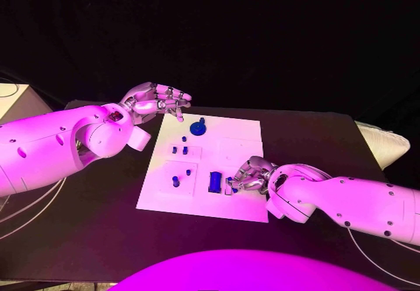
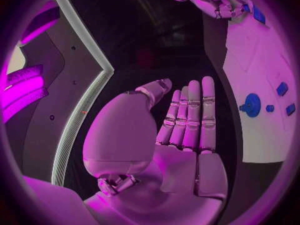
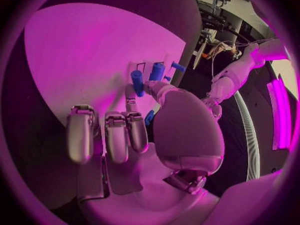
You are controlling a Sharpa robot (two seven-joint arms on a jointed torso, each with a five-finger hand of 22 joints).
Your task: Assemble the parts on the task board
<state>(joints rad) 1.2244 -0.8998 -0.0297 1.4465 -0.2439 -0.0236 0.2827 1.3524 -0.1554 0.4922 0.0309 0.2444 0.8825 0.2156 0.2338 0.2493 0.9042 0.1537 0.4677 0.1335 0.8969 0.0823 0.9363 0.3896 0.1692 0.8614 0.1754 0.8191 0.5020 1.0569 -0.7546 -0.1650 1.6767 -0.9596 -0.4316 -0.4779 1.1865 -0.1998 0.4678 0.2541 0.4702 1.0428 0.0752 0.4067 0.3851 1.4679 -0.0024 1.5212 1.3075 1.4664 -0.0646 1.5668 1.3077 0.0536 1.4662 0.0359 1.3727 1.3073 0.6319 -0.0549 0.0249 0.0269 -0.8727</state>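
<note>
The white task board (image 1: 229,140) lies in the middle of the black table. A round blue part (image 1: 198,127) stands near its far edge, small blue pegs (image 1: 179,149) sit in its left squares, and an oblong blue part (image 1: 214,180) is near its front. My right hand (image 1: 249,176) is over the board beside the oblong part. Its thumb and a finger pinch a small blue peg (image 3: 138,82), with other blue parts (image 3: 157,71) just beyond. My left hand (image 1: 156,100) hovers off the board's far left corner, fingers (image 2: 189,116) straight and holding nothing.
In the left wrist view the board (image 2: 259,60) lies beside the palm, with the round part (image 2: 251,105) and three small blue pieces (image 2: 282,88) on it. Black table (image 1: 87,200) surrounds the board. A white object (image 1: 385,142) lies at the table's right edge.
</note>
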